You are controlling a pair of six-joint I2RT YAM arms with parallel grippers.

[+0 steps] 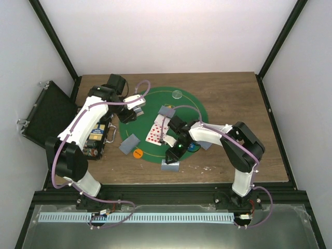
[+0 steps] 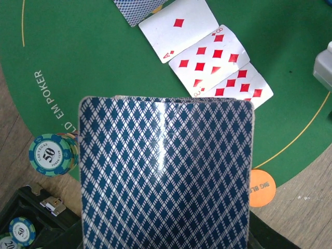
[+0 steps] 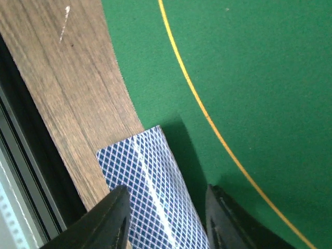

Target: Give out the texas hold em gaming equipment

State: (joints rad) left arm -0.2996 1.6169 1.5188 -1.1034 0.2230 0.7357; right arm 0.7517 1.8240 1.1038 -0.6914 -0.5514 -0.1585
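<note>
Clamps deck (image 2: 166, 176) in left claw (image 1: 134, 105); holds right claw (image 3: 166, 210) parted over a card (image 3: 140, 161) at table's (image 3: 62, 88) near edge; could snag and drag it askew while rising.

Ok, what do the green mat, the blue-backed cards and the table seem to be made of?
The mat looks like felt or similar matte fabric: no shine, printed lines. The blue-backed cards look like coated paper or plastic: a bright glare streak crosses the glossy back. The table shows wood grain, satin finish; solid wood or laminate cannot be told.
</note>
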